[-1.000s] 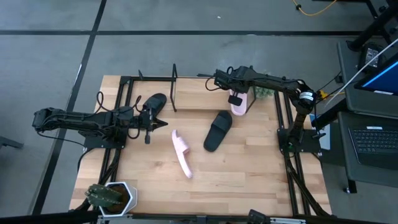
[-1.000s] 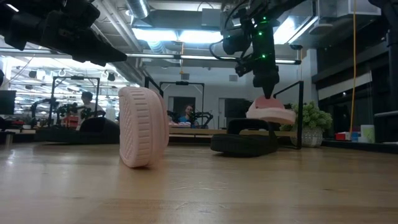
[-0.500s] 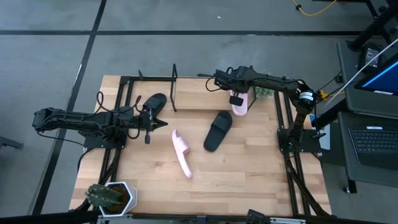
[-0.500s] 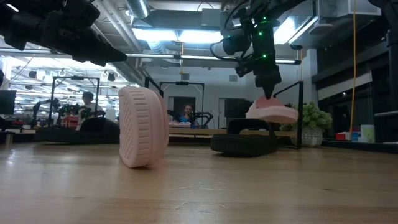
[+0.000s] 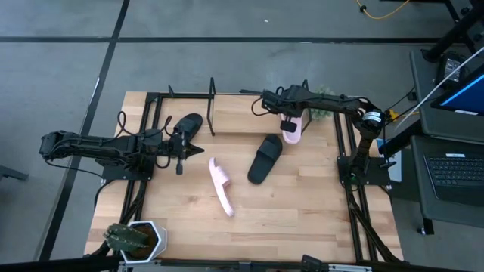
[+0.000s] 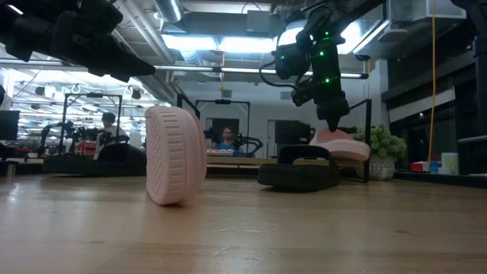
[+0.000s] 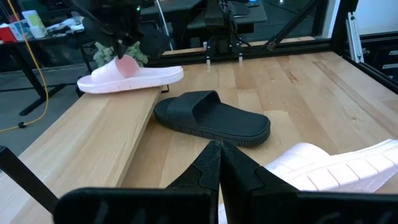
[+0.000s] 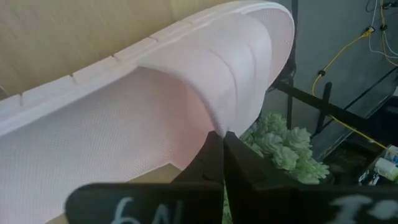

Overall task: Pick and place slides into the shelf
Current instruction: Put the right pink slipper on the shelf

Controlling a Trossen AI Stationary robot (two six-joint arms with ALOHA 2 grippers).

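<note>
My right gripper (image 5: 286, 119) is shut on a pale pink slide (image 5: 292, 128) over the right end of the shelf (image 5: 234, 113). In the left wrist view this slide (image 7: 130, 76) lies level at the shelf board (image 7: 93, 143), one end past the board's front edge. A black slide (image 5: 187, 126) lies on the table, left of the shelf. A second black slide (image 5: 265, 159) lies flat on the table. A second pink slide (image 5: 221, 187) stands on its side edge. My left gripper (image 5: 180, 157) hovers shut beside the left black slide, holding nothing. My right gripper pinches the edge of the pink slide's strap (image 8: 216, 119) between its two fingers (image 8: 211, 163). The fingers slant down from above. The slide sits level and sole down at the shelf board; whether it rests on the board or hangs just above, I cannot tell.
Thin black shelf frames (image 5: 212, 106) stand upright on the board. A small green plant (image 5: 321, 112) sits behind the shelf's right end and a potted plant (image 5: 132, 238) at the near left corner. Bare wood lies near the front edge (image 5: 287, 219).
My right gripper has gone down with the pink slide, which has sunk toward the shelf board and stays level. My left gripper and the other slides have kept still.
</note>
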